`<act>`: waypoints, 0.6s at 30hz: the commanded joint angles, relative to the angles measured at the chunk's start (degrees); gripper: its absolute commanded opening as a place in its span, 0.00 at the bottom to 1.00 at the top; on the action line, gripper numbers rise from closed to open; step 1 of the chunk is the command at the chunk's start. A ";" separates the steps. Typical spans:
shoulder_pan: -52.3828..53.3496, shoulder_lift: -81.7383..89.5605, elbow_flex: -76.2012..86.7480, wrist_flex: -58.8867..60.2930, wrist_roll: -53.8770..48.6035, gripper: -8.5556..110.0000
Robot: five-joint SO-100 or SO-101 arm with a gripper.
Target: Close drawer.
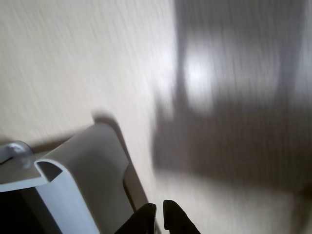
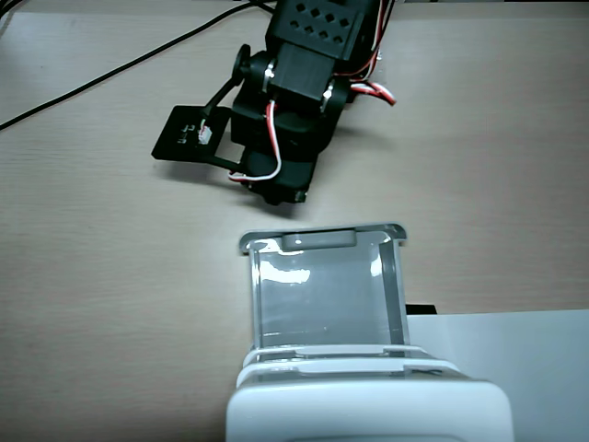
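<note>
Hobby or lab desk setup: pale wood-grain tabletop [image 2: 92, 267], black cables [image 2: 120, 69] trailing behind the arm [image 2: 294, 101], exposed red and white wiring on it, white paper sheet [image 2: 543, 368] right of white housing [image 2: 368, 410].

Pale wood-grain table [image 2: 110, 276], white housing [image 2: 368, 405] at bottom edge — black cable [image 2: 120, 69] top left
</note>
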 commanded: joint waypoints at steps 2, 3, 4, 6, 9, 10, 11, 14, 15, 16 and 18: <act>0.53 1.14 0.00 -1.14 0.26 0.07; 0.35 1.14 0.35 -1.41 0.35 0.07; 0.09 1.14 0.62 -1.49 0.44 0.07; -0.53 1.23 1.05 -1.58 0.70 0.07; -0.88 1.85 1.93 -1.58 1.05 0.07; -0.88 2.11 2.37 -1.76 0.79 0.07; -0.88 2.29 2.81 -1.85 0.70 0.07; -0.70 2.46 4.66 -2.81 0.44 0.07; -0.70 2.46 5.27 -3.16 0.35 0.07; -0.79 2.55 5.71 -3.52 0.35 0.07; -1.41 2.55 6.24 -4.04 0.44 0.07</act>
